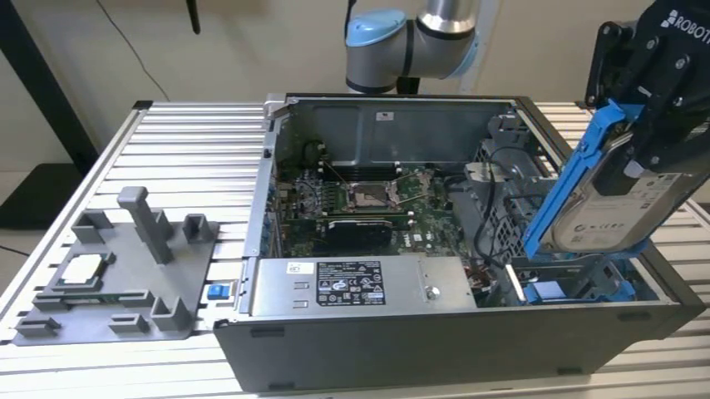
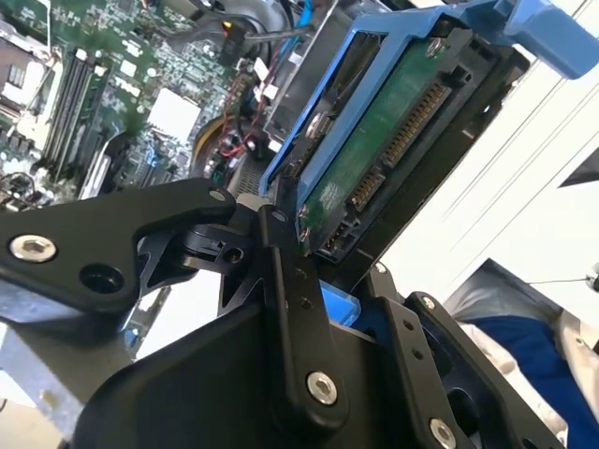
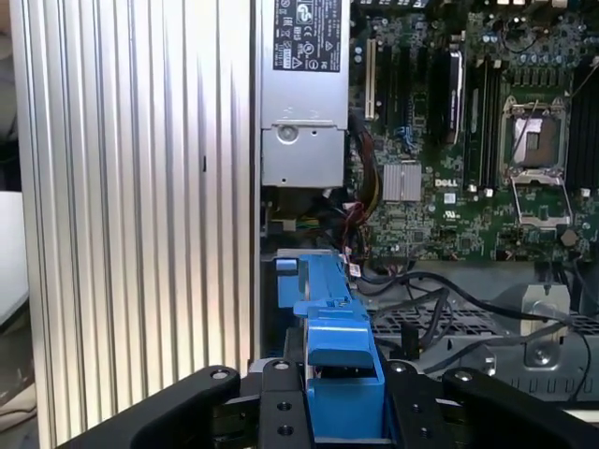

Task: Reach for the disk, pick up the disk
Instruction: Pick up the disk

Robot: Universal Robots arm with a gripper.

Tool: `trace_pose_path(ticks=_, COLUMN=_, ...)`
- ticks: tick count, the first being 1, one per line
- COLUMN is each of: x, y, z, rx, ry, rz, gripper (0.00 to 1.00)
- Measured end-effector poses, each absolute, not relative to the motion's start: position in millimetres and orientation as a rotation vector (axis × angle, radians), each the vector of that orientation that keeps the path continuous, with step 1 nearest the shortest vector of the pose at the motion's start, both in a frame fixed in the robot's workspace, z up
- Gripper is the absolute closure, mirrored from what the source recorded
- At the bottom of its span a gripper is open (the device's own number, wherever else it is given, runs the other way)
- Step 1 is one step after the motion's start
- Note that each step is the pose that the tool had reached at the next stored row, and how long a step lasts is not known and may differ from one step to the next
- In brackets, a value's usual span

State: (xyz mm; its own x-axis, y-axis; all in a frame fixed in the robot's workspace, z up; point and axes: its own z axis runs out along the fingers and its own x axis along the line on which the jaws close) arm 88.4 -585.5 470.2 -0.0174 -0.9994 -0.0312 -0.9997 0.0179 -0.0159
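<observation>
Bright, even light — soft shadows (near black linkage blurred).

— What sits on the ribbed metal table (image 1: 178,150)?
— 1 open computer case (image 1: 444,332), with its green motherboard (image 1: 355,204) exposed and a silver power supply (image 1: 361,287) along the near wall.
— And toward the exterior view's left?
— A grey fixture tray (image 1: 111,283) with 1 tall upright post (image 1: 142,220), holding a small square white-topped chip (image 1: 83,268).
— Anything inside the case?
— Black cables (image 3: 449,309) and an empty CPU socket (image 3: 538,154).
</observation>
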Motion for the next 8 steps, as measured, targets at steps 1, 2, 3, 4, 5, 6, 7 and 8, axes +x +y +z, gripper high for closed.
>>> trace_pose_path(ticks=1, x=88.6, y=-587.1, z=469.0, rx=-2.178, ry=2.217, rz=0.016, gripper=1.0)
trace_pose_path(ticks=2, x=88.8, y=-588.9, z=467.7, rx=-2.178, ry=2.217, rz=0.016, gripper=1.0)
trace_pose_path(ticks=3, x=89.0, y=-590.6, z=466.5, rx=-2.178, ry=2.217, rz=0.016, gripper=1.0)
trace_pose_path(ticks=4, x=89.1, y=-592.5, z=465.1, rx=-2.178, ry=2.217, rz=0.017, gripper=1.0)
trace_pose_path(ticks=5, x=89.4, y=-594.3, z=463.9, rx=-2.178, ry=2.217, rz=0.016, gripper=1.0)
trace_pose_path(ticks=6, x=89.5, y=-595.7, z=462.8, rx=-2.178, ry=2.217, rz=0.016, gripper=1.0)
trace_pose_path(ticks=7, x=89.6, y=-596.8, z=461.8, rx=-2.178, ry=2.217, rz=0.016, gripper=1.0)
trace_pose_path(ticks=8, x=89.7, y=-597.3, z=460.9, rx=-2.178, ry=2.217, rz=0.017, gripper=1.0)
